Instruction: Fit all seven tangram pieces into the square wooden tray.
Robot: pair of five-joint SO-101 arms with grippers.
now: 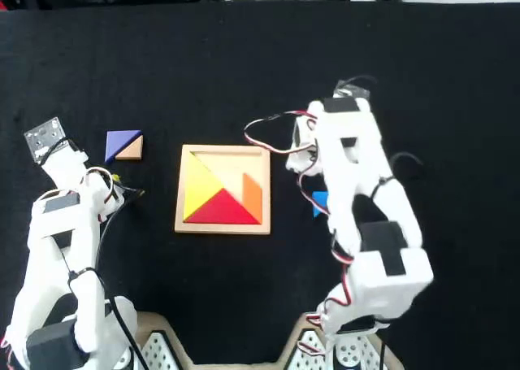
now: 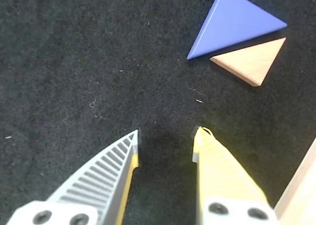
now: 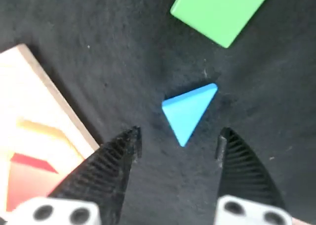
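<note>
Logs three pieces point(image 1: 221, 209) in tray point(image 1: 223, 229). Leaves purple triangle point(image 1: 119, 142), tan triangle point(image 1: 132, 150), blue triangle point(image 1: 319, 201), green piece point(image 3: 220, 10) outside tray. Notes left fingers point(image 2: 217, 165), right fingers point(image 3: 111, 170) released.

Pale wooden tray point(image 1: 223, 230) with yellow piece point(image 1: 199, 193), red piece point(image 1: 223, 210) and orange piece point(image 1: 253, 193). Black table point(image 1: 406, 77): violet-blue triangle point(image 2: 231, 23), tan wooden triangle point(image 2: 253, 62), sky-blue triangle point(image 3: 188, 111), green piece point(image 3: 220, 10). Left gripper point(image 2: 168, 136): ribbed, grey and yellow. Right gripper point(image 3: 178, 136): ribbed black. Arms point(image 1: 357, 150): white.
</note>
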